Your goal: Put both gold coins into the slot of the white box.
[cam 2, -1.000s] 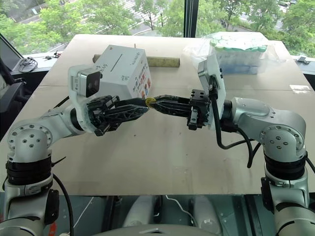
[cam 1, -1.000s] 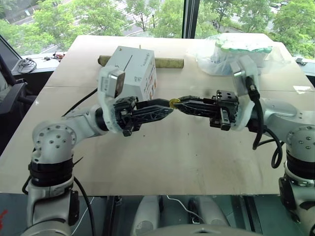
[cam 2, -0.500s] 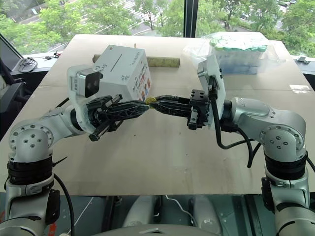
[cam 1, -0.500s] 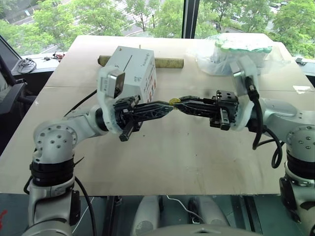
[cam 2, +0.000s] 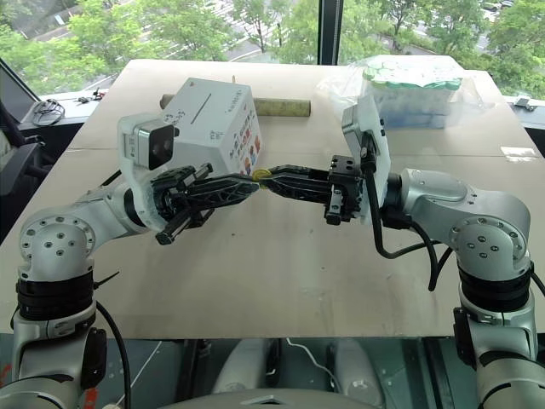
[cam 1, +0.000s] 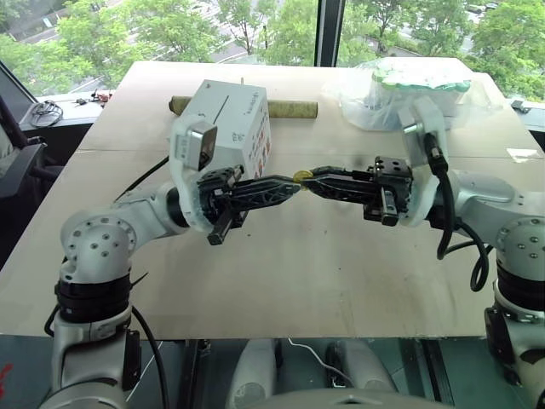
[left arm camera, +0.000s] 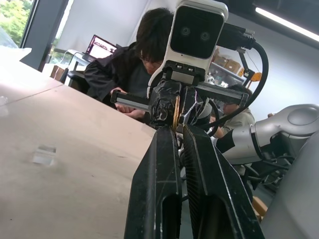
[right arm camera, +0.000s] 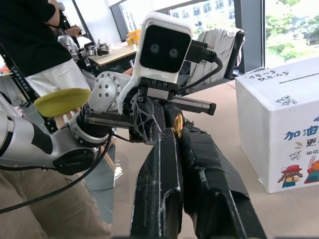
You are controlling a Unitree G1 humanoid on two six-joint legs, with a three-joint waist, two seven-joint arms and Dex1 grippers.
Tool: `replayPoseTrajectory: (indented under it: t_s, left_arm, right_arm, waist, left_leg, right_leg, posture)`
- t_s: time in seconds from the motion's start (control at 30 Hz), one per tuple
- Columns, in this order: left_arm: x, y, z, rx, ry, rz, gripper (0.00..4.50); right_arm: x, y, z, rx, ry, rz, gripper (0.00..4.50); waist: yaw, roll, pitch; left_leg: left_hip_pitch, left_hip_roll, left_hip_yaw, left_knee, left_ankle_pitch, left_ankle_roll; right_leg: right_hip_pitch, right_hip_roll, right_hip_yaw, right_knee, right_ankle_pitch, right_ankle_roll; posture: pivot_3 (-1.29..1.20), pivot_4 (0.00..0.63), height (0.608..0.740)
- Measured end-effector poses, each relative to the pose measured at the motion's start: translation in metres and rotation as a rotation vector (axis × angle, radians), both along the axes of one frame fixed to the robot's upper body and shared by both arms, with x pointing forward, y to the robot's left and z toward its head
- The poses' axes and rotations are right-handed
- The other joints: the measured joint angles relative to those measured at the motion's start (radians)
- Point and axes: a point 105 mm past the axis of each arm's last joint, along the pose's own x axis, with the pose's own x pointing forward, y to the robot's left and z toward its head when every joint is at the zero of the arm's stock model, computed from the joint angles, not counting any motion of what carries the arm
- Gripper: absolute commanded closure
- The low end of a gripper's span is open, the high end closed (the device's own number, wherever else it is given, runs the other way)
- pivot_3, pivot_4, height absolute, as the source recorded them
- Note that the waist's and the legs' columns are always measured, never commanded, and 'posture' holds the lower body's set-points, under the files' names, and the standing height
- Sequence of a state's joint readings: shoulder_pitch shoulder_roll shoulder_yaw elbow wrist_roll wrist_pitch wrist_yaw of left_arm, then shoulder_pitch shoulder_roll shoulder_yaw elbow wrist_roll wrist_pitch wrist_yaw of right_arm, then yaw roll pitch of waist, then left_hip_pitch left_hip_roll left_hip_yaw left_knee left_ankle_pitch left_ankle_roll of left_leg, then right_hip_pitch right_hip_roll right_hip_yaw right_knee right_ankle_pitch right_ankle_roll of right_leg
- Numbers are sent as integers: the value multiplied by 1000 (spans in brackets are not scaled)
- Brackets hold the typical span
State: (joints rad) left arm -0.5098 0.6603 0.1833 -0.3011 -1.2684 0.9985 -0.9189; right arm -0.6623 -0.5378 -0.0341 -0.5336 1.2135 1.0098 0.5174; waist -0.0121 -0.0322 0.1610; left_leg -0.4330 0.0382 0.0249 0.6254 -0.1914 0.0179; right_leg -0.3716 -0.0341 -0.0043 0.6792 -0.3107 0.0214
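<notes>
Between the tips of the left claw (cam 1: pixel 294 185) and right claw (cam 1: pixel 308 181), both clamped on one coin (cam 1: pixel 301 177) above the worktop (cam 1: pixel 324 273), a handover hangs, the box (cam 1: pixel 228 122) and slot (cam 1: pixel 219 108) just behind, no coin seen posted yet.

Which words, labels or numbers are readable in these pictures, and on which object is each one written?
"加油" in blue, on the side of the white box.
Black handwriting on the box top beside the slot: too small to read.
Small black handwritten words near the side's upper edge: unreadable.
Further printed characters beside the cartoon figures: cut off, unreadable.
Bag of containers: no readable label.
</notes>
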Motion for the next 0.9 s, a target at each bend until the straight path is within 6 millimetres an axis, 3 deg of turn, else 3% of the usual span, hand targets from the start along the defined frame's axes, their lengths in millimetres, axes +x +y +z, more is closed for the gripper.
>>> replayPoseTrajectory:
  t_s: [0.1, 0.13, 0.3, 0.6, 0.8, 0.9]
  left_arm:
    - [0, 0, 0, 5, -19, 1, 4463]
    - [0, 0, 0, 6, -24, 3, 4500]
    - [3, 1, -1, 18, -32, 29, 4500]
    - [6, 1, -3, 26, -40, 49, 4500]
    - [19, 13, 3, 28, -77, 177, 4500]
    - [28, 21, 11, 27, -119, 281, 4500]
  right_arm:
    - [0, 0, 0, 1, 1, 2, 4500]
    - [0, 0, 0, 2, 3, 2, 3858]
    - [-2, 0, 2, 10, 2, 28, 1973]
    - [0, -2, 3, -2, -20, 0, 1973]
    - [7, -22, -6, -96, -134, -132, 1973]
    - [6, -35, -15, -190, -191, -185, 640]
  waist:
    - [0, 0, 0]
    - [0, 0, 0]
    - [0, 0, 0]
    - [0, 0, 0]
    - [3, 0, 0]
    - [3, 0, 0]
  left_leg:
    - [0, 0, 0, 0, 0, 0]
    - [0, 0, 0, 0, 0, 0]
    - [0, 0, 0, 0, 0, 0]
    - [0, 0, 0, 0, 0, 0]
    - [-1, 0, 0, 0, 0, 0]
    - [0, 0, 0, 0, 0, 0]
  right_leg:
    - [0, 0, 0, 0, 0, 0]
    - [0, 0, 0, 0, 0, 0]
    - [0, 0, 0, 0, 0, 0]
    - [0, 0, 0, 0, 0, 0]
    - [0, 0, 0, -1, 0, 0]
    - [0, 0, 0, -1, 0, 0]
  posture:
    - [0, 150, 740]
    - [0, 150, 740]
    - [0, 150, 740]
    - [0, 150, 740]
    - [0, 150, 740]
    - [0, 150, 740]
